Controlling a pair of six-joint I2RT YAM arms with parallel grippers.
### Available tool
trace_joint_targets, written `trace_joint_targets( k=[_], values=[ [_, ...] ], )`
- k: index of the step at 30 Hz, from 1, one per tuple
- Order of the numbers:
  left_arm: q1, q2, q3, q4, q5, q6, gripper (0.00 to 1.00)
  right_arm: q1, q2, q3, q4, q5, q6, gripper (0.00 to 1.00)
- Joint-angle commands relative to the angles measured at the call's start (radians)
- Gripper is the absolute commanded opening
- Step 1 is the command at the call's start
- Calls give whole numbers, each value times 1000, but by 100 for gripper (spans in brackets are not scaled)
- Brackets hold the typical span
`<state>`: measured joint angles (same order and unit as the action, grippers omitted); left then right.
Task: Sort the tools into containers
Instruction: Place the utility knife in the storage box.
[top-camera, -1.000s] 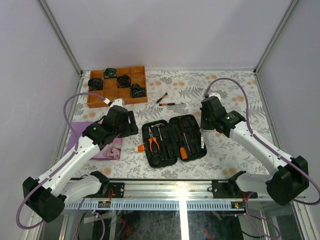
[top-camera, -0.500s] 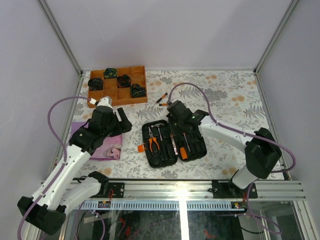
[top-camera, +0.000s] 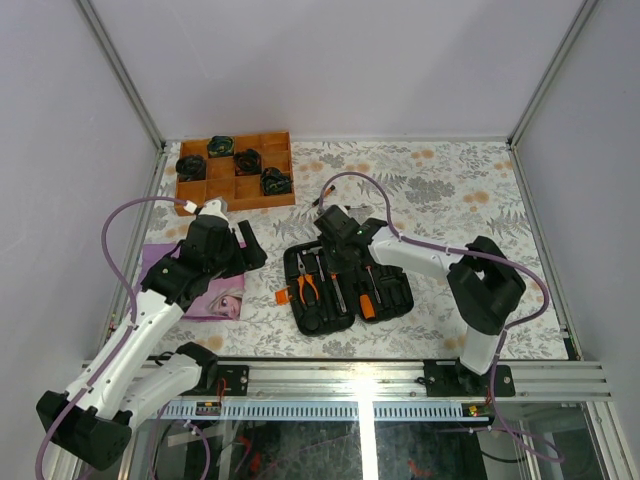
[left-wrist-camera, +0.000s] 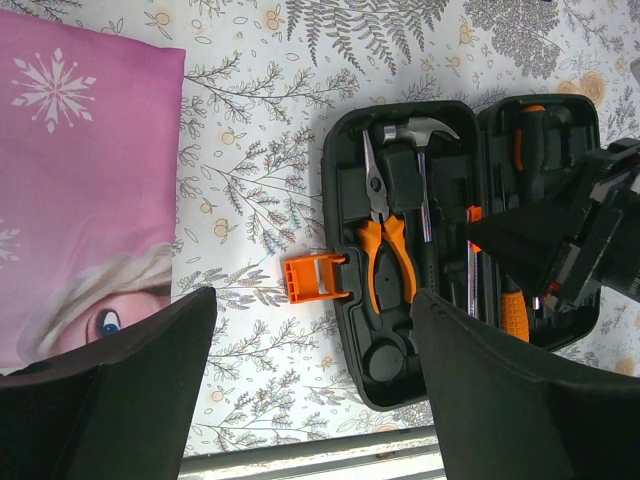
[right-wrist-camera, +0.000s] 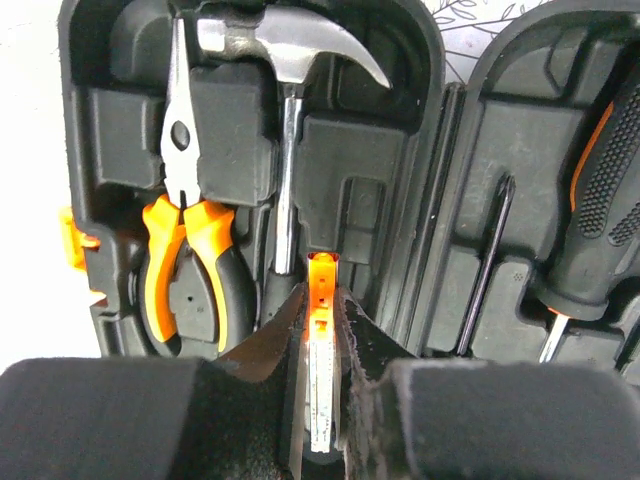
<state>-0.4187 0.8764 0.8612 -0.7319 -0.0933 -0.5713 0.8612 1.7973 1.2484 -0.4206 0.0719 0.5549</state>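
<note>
A wooden tray (top-camera: 275, 147) holding dark objects (top-camera: 275, 182) sits beyond a pink printed cloth (left-wrist-camera: 80, 150) on floral tablecloth (top-camera: 450, 190).

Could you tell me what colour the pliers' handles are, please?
The pliers have orange-and-black handles; right wrist view shows them best.

Right tool (right-wrist-camera: 322, 305) hides only part of its orange-and-silver item.

arms (top-camera: 150, 305): white links, blk joints | cables (top-camera: 106, 243): purple | L end effector (left-wrist-camera: 315, 300), R end effector (right-wrist-camera: 320, 310): blk
</note>
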Motion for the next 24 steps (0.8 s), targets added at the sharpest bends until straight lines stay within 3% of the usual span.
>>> trace_joint_targets(
  k=[1, 8, 15, 24],
  values=[
    [4, -6, -11, 41, 17, 8, 78, 6, 26, 51, 4, 66, 8, 1],
    [4, 4, -13, 46, 30, 10, 78, 6, 66, 66, -4, 129, 19, 8],
    [4, 1, -16, 50, 29, 8, 78, 6, 74, 60, 0, 118, 22, 23],
    [4, 6, -16, 52, 35, 8, 78, 7, 44, 63, 18, 72, 6, 33]
  ],
)
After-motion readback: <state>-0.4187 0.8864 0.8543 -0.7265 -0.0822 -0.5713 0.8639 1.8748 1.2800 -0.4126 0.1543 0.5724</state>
